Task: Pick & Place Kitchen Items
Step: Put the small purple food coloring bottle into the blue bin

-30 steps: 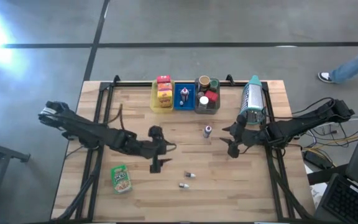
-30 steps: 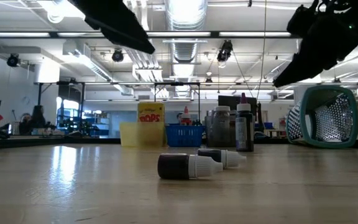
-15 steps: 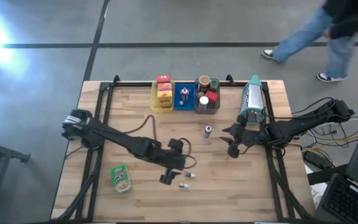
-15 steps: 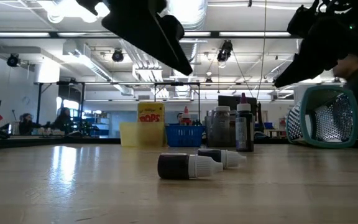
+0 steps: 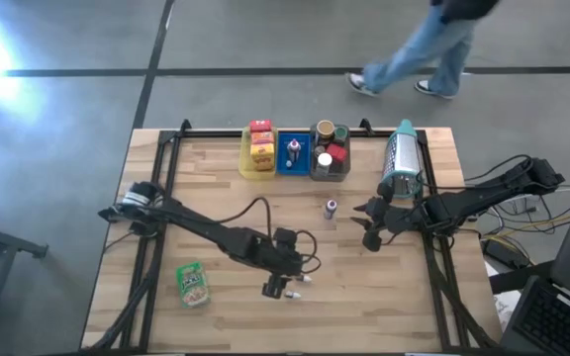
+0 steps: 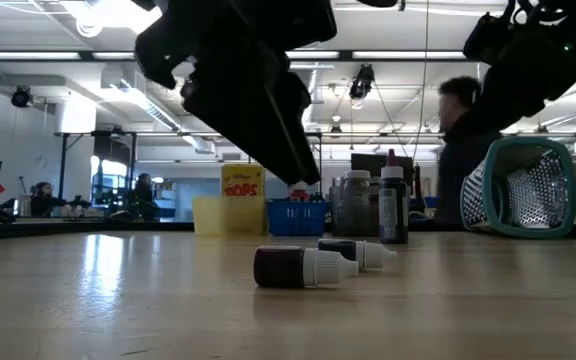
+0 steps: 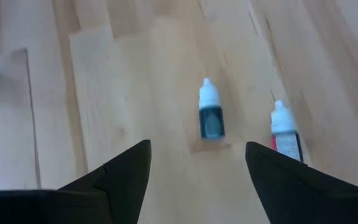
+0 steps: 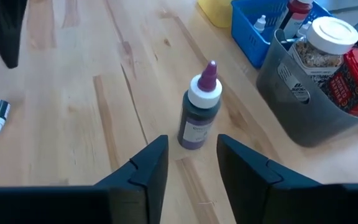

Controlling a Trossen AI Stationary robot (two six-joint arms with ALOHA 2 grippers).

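A pale wooden table [image 5: 216, 198] stands on a grey concrete floor, with an open workshop behind it in the low view. Two tiny vials lie on their sides near the table's near edge, centre: a teal-filled vial [image 7: 211, 116] and, just beside it, a red-labelled vial [image 7: 284, 134]. Each is judged very light, rigid, smooth and round, hence prone to roll or squirt out of a pinch; the best hold is across the dark body, not the tapered white cap. The left gripper [image 7: 197, 180] hovers just above them, jaws parted and empty, with the teal vial lined up between the fingers. Farther off, right of centre, a slim dark bottle [image 8: 199, 112] with a purple nozzle stands upright; it looks stiff, top-heavy and easily toppled, so a grip at mid-body is advised. The right gripper [image 8: 191, 168] waits just beside it, fingers narrowly apart, holding nothing. Along the far edge sit the yellow tray [image 5: 246, 158], blue tray [image 5: 281, 163] and grey tray [image 5: 317, 173], already holding boxes and jars; a green box [image 5: 193, 284] lies near-left.
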